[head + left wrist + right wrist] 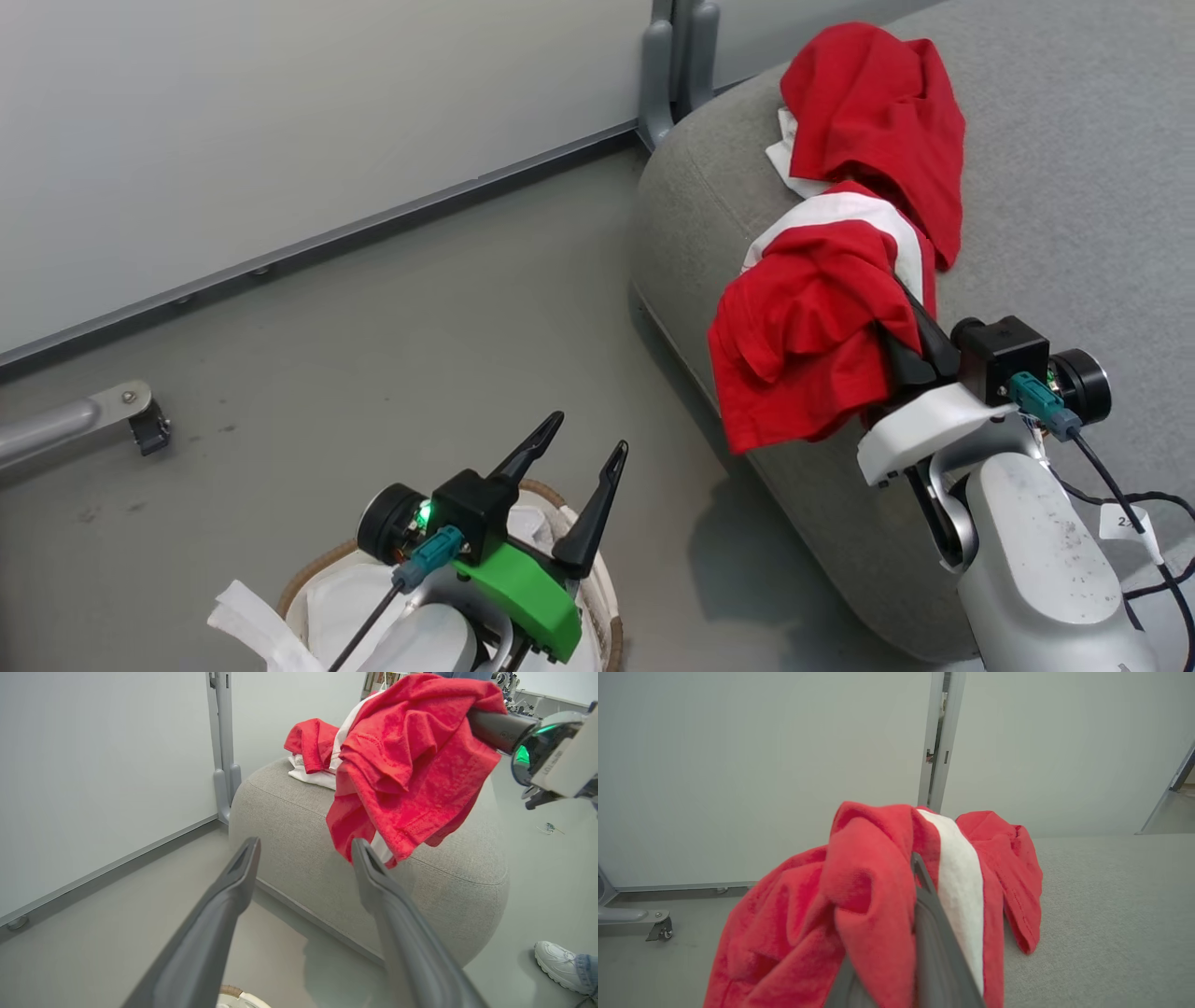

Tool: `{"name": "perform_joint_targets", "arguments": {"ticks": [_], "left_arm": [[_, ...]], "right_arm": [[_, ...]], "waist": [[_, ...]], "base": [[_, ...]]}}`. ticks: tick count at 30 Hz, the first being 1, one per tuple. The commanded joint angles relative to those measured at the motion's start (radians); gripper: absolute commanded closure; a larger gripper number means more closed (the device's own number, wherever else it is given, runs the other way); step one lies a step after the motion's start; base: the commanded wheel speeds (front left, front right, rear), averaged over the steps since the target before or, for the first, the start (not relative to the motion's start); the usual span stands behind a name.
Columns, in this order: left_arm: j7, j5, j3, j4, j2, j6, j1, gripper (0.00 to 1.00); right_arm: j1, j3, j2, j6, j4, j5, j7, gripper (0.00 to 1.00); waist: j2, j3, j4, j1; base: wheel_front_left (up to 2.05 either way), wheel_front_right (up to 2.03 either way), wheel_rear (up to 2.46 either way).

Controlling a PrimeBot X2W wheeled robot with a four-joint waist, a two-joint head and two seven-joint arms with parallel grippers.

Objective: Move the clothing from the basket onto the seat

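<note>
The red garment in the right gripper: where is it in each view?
Head view: held red garment right of centre, hanging off the seat edge.
Left wrist view: garment upper right, above the seat.
Right wrist view: garment bottom centre.
Shared landmark: grey wall post behind the seat.

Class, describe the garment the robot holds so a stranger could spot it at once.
Start at the big grey seat. Two garments show near its rounded edge. Take the nearer red garment, hanging over the side: unlike the farther red garment behind it, it shows a broad white stripe and is pinched by the right gripper.
</note>
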Motion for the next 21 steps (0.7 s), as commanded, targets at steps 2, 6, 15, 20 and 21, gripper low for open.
{"name": "perform_joint_targets", "arguments": {"ticks": [2,6,15,20,21], "left_arm": [[-0.003,0.009,-0.002,0.003,0.01,-0.005,-0.019,0.0],[-0.003,0.009,-0.011,-0.001,0.017,-0.006,-0.022,0.0],[-0.003,0.006,-0.041,-0.012,0.033,-0.007,-0.063,0.0],[-0.003,0.015,-0.059,-0.027,0.043,-0.008,-0.097,0.0],[0.0,0.018,-0.064,-0.032,0.045,-0.008,-0.104,0.0]], "right_arm": [[0.011,0.0,-0.002,-0.001,-0.004,-0.005,-0.005,1.0],[-0.018,-0.004,-0.002,-0.001,-0.008,-0.022,-0.005,1.0],[-0.255,-0.132,-0.019,-0.001,-0.002,-0.188,-0.005,1.0],[-0.421,-0.228,-0.091,-0.001,0.059,-0.224,0.001,1.0],[-0.457,-0.261,-0.108,-0.001,0.071,-0.236,0.008,1.0]], "waist": [[-0.0001,0.037,-0.051,0.0],[-0.0001,0.043,-0.052,0.0],[-0.0001,0.089,0.011,0.0],[-0.0001,0.142,0.071,0.0],[-0.0001,0.158,0.085,0.0]], "base": [[0.0,0.0,0.0],[0.0,0.0,0.0],[0.0,0.0,0.0],[0.0,0.0,0.0],[0.0,0.0,0.0]]}}
